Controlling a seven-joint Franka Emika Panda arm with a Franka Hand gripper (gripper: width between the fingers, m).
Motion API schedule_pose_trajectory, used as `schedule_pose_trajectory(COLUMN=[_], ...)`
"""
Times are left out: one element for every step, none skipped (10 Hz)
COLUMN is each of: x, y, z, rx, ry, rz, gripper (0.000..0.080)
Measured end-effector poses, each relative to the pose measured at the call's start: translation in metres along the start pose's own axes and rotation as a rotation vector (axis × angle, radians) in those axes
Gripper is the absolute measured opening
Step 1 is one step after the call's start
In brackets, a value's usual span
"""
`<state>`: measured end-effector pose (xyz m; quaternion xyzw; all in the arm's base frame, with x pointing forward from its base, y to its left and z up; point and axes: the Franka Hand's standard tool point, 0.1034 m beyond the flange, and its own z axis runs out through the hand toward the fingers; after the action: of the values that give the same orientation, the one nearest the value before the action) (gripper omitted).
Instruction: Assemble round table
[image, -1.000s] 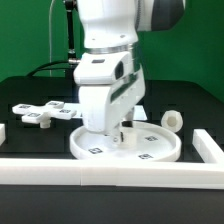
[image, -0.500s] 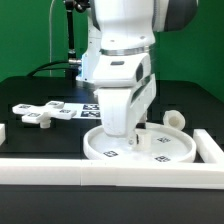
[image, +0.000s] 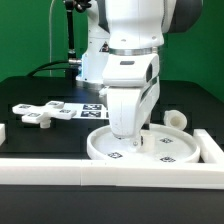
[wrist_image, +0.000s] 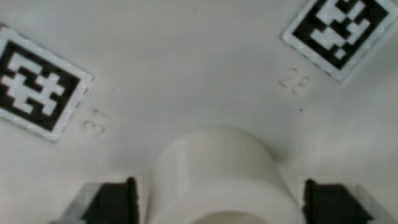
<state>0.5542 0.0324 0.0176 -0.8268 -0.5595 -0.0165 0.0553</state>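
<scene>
The round table top (image: 172, 152), a large white rimmed disc with small square markers, lies flat at the front of the table. My gripper (image: 133, 140) reaches straight down into its middle. In the wrist view the gripper (wrist_image: 219, 202) has its two dark fingers (wrist_image: 114, 203) on either side of the top's raised white hub (wrist_image: 221, 170), jaws opening around it. The short cylindrical leg (image: 175, 119) lies behind the disc at the exterior view's right. The flat cross-shaped base (image: 45, 113) lies at the exterior view's left.
A long white border bar (image: 100, 174) runs along the front edge, with another bar (image: 211, 148) at the exterior view's right, close to the disc's rim. The marker board (image: 92, 109) lies behind the arm. A black post and cables stand at the back.
The arm and the table top have moved together toward the exterior view's right, bringing the disc closer to the right border bar. The leg has moved a little to the right; the base has not moved.
</scene>
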Motion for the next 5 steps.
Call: schedule_pose_trajectory(x=[0.000, -0.001, -0.001, -0.003, -0.005], y=[0.000, 0.001, 0.004, 0.002, -0.004], z=[0.000, -0.002, -0.011, -0.019, -0.028], rx=[0.000, -0.001, -0.016, -0.038, -0.060], ry=[0.000, 0.000, 0.001, 0.005, 0.011], rz=[0.000, 0.007, 0.025, 0.053, 0.110], gripper=[0.0603, 0.0635, 0.0635, 0.0647, 0.0647])
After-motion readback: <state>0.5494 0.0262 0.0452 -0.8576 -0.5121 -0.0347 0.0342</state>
